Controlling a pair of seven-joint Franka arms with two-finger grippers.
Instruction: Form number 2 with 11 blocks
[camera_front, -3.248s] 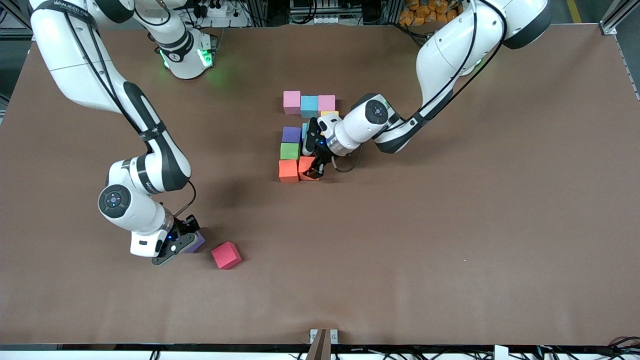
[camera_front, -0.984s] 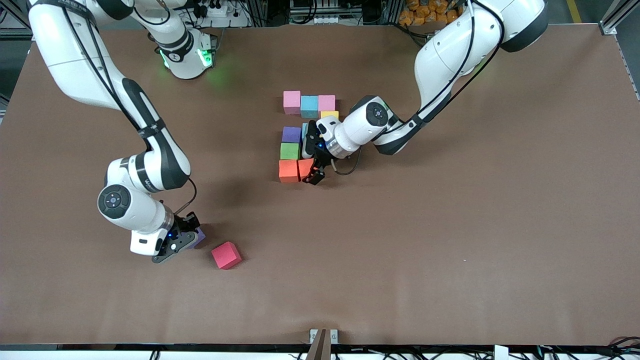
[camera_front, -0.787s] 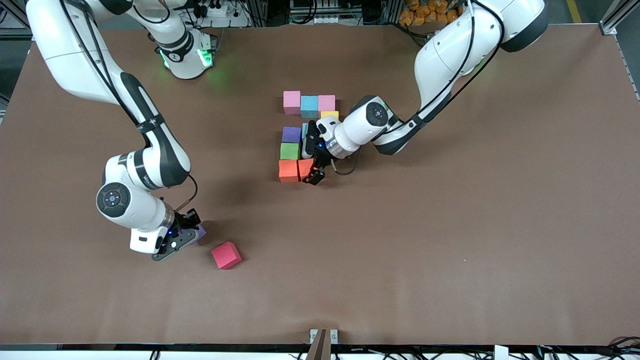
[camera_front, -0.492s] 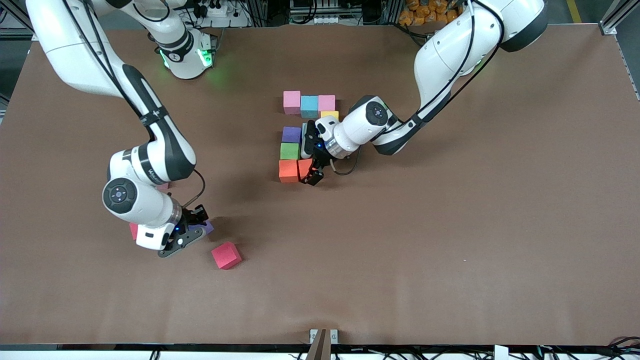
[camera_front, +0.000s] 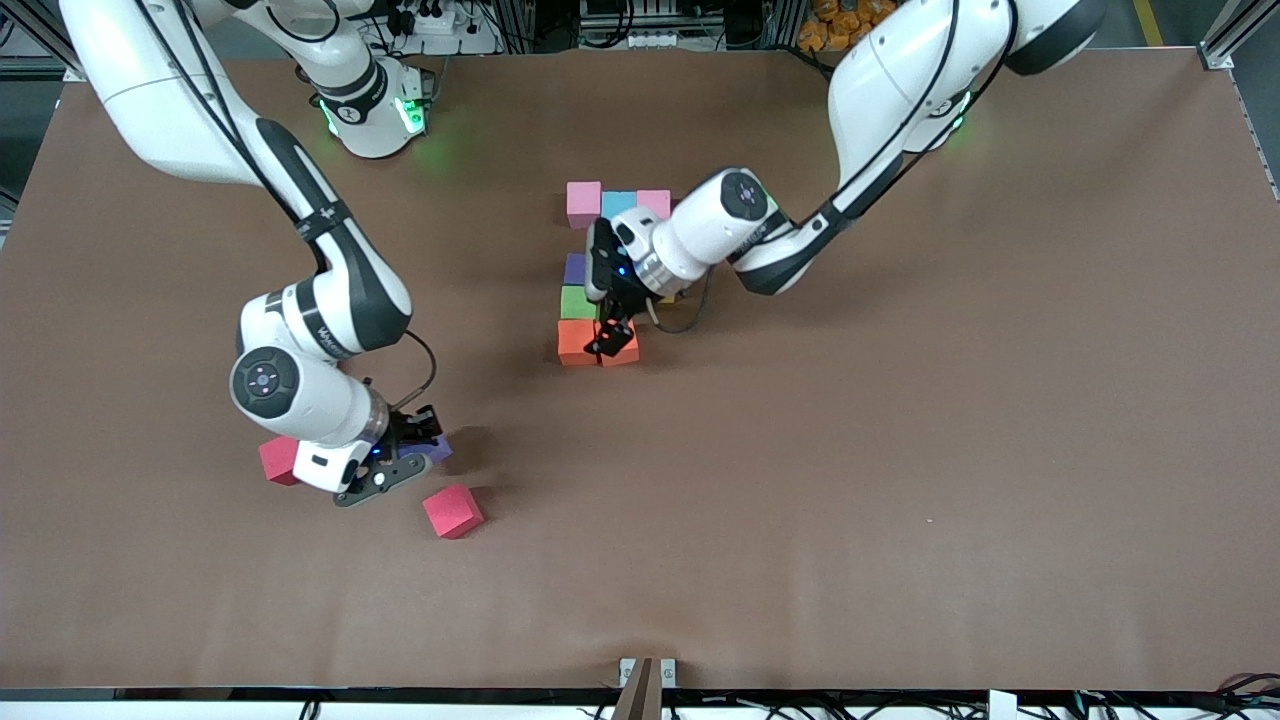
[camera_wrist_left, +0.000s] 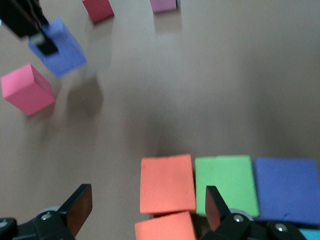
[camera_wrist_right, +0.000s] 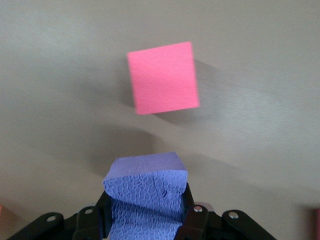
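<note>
The blocks of the partly built number 2 lie mid-table: a pink block (camera_front: 583, 204), a light blue one (camera_front: 619, 203) and a pink one (camera_front: 653, 202) in a row, then purple (camera_front: 574, 268), green (camera_front: 577, 302) and two orange blocks (camera_front: 576, 342) (camera_front: 625, 347). My left gripper (camera_front: 605, 335) (camera_wrist_left: 146, 210) hangs open over the orange blocks (camera_wrist_left: 167, 183), holding nothing. My right gripper (camera_front: 405, 462) (camera_wrist_right: 145, 220) is shut on a purple block (camera_front: 437, 450) (camera_wrist_right: 145, 200), lifted off the table toward the right arm's end. The left wrist hides part of the figure.
A red cube (camera_front: 453, 511) (camera_wrist_right: 162, 77) lies on the table just beside the held purple block. Another red cube (camera_front: 279, 460) sits by the right wrist. In the left wrist view a mauve cube (camera_wrist_left: 163, 5) lies near them.
My right gripper has lifted the purple block and carried it toward the table's middle, uncovering a red cube. My left gripper, open, has drawn up and shifted over the orange blocks.
</note>
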